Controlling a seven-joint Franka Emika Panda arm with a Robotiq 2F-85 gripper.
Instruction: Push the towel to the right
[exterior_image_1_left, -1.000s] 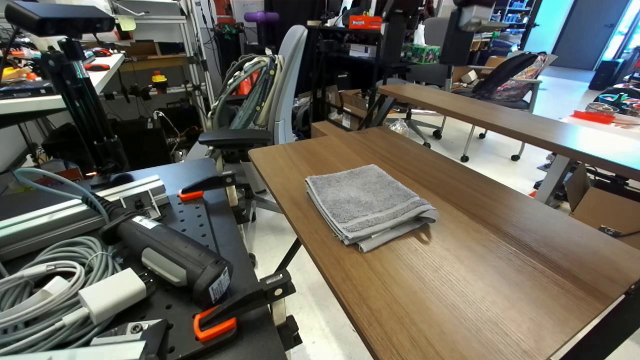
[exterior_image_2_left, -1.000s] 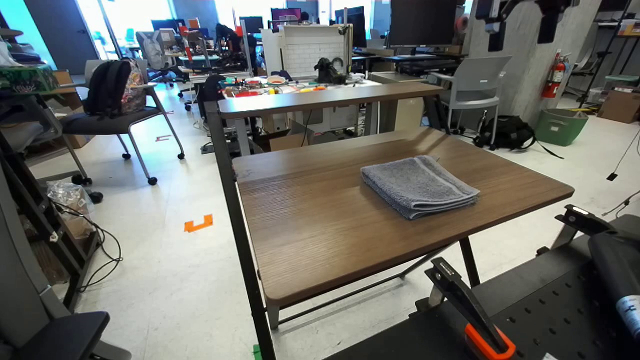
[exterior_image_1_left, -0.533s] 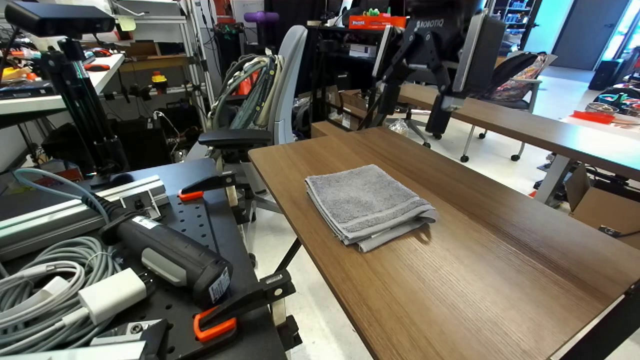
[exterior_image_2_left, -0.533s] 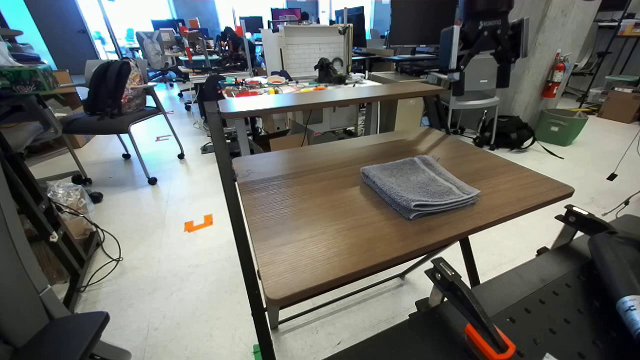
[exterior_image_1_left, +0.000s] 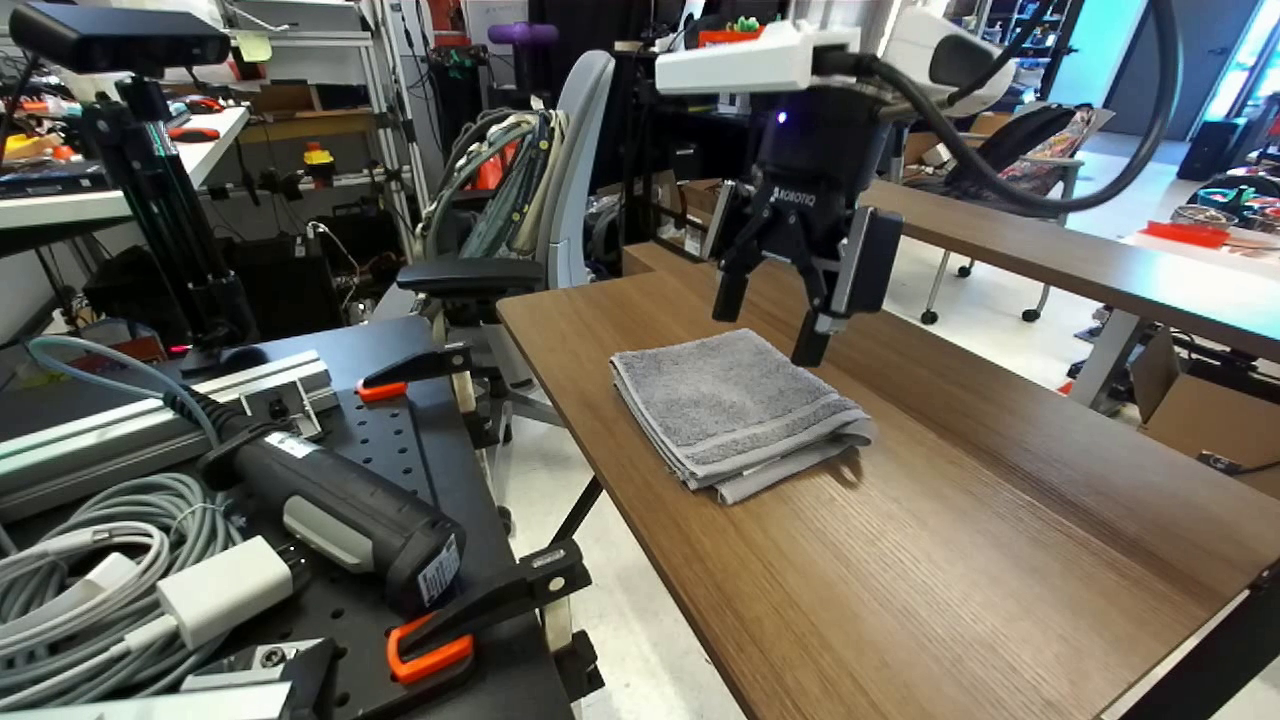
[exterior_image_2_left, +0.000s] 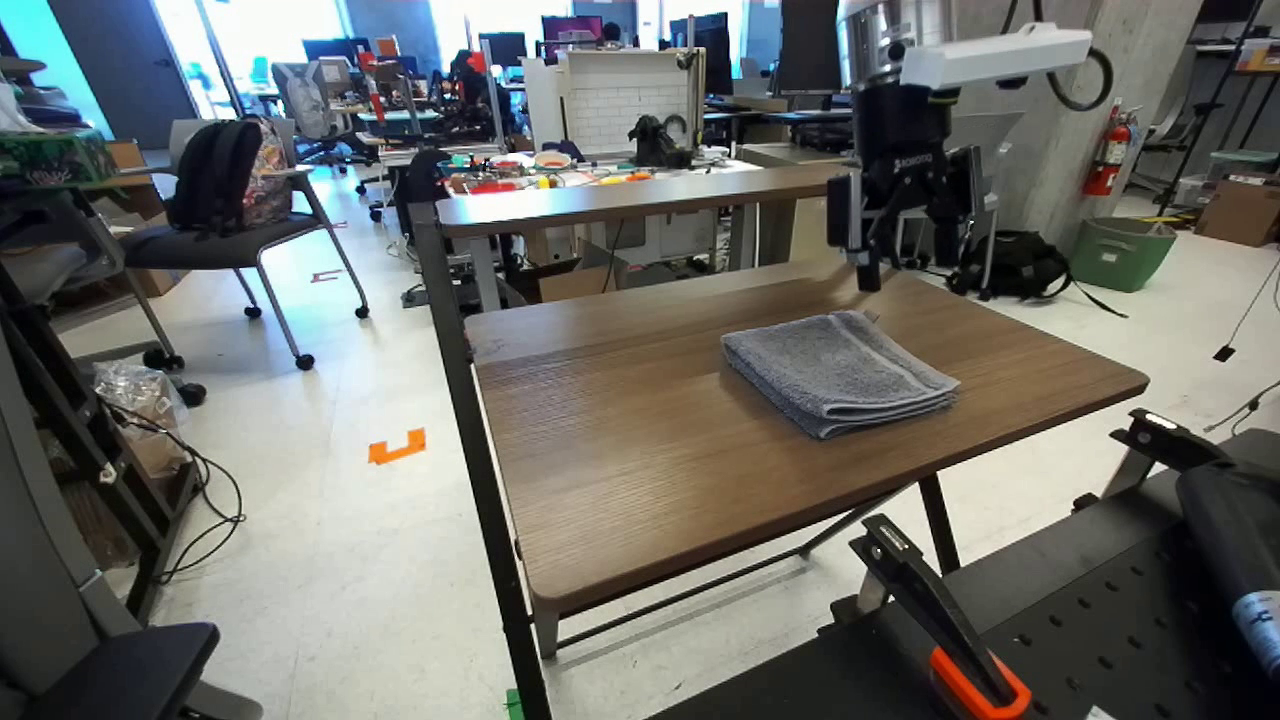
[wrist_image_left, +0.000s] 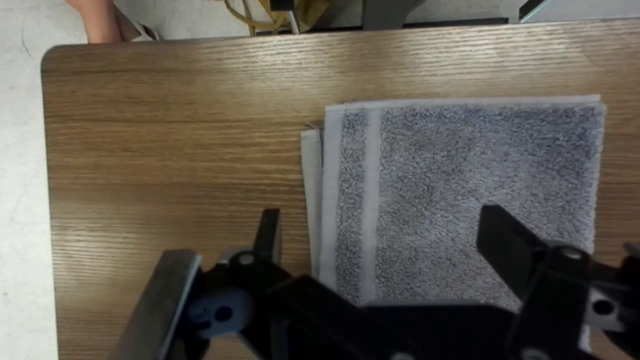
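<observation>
The work area is a cluttered indoor room with a pale floor (exterior_image_2_left: 320, 560). A large rectangular brown wood-grain tabletop (exterior_image_2_left: 640, 450) provides the work surface, and a narrower brown wood-grain board (exterior_image_2_left: 640, 202) runs beyond its far side in an exterior view. A black perforated bench (exterior_image_1_left: 445, 410) stands alongside, separated from the tabletop by a gap through which the floor shows. Two black clamps (exterior_image_1_left: 510, 592) with orange handles sit at the bench edge.

The folded grey terry-cloth towel (wrist_image_left: 480, 165) lies flat on the tabletop, near the long edge that faces the bench. In the wrist view, a narrow strip of wood separates the towel from the upper edge; to the left, a broader span of wood runs to a side edge with a rounded corner. A loose lower layer projects slightly past the towel's banded side.

The white robot arm (exterior_image_1_left: 915, 50), fitted with a looped black cable (exterior_image_1_left: 1060, 203), reaches over the tabletop with its wrist directed downward. The black two-finger claw (exterior_image_1_left: 768, 330) is raised above the tabletop, its jaws set wide. In the wrist view, one finger (wrist_image_left: 505, 245) overlaps the towel; the opposite finger appears over the wood, just beside the banded side.
</observation>
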